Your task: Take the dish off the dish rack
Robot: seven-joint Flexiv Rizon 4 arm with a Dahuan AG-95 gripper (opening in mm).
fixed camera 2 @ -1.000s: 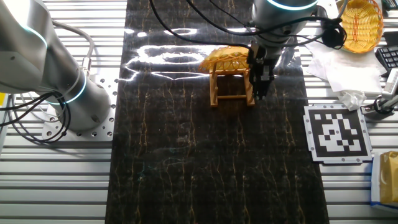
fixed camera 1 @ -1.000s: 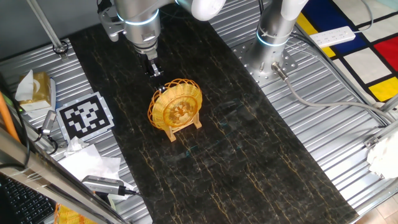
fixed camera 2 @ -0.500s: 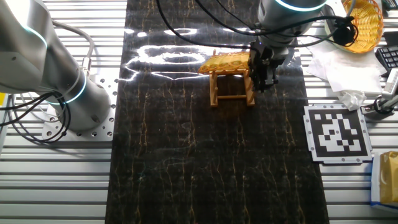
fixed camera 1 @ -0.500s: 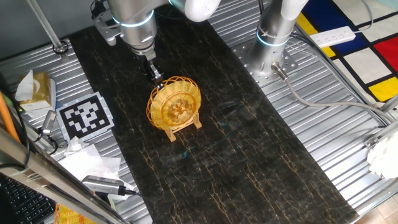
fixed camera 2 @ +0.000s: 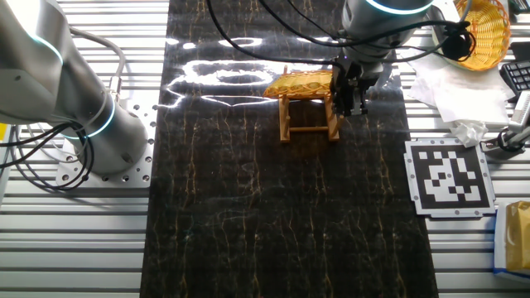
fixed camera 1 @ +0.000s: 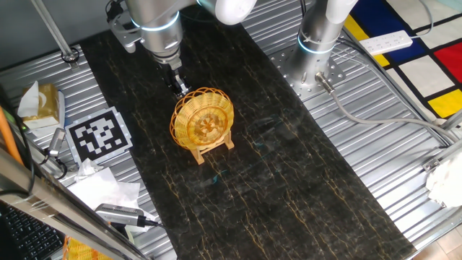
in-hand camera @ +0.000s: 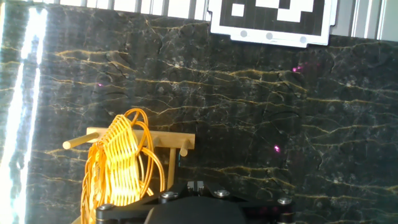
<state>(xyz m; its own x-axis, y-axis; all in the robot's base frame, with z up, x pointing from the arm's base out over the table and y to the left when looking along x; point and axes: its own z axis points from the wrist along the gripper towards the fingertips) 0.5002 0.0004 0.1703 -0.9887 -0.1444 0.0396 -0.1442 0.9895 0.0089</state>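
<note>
A golden woven dish (fixed camera 1: 203,122) with looped openwork rim stands on edge in the wooden dish rack (fixed camera 1: 210,148), the gripper (fixed camera 1: 180,88) closed and empty beside its rim.

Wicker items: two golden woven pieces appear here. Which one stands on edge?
The dish in the dish rack on the dark mat, beside the gripper. The other, a wicker basket, sits off the mat.
</note>
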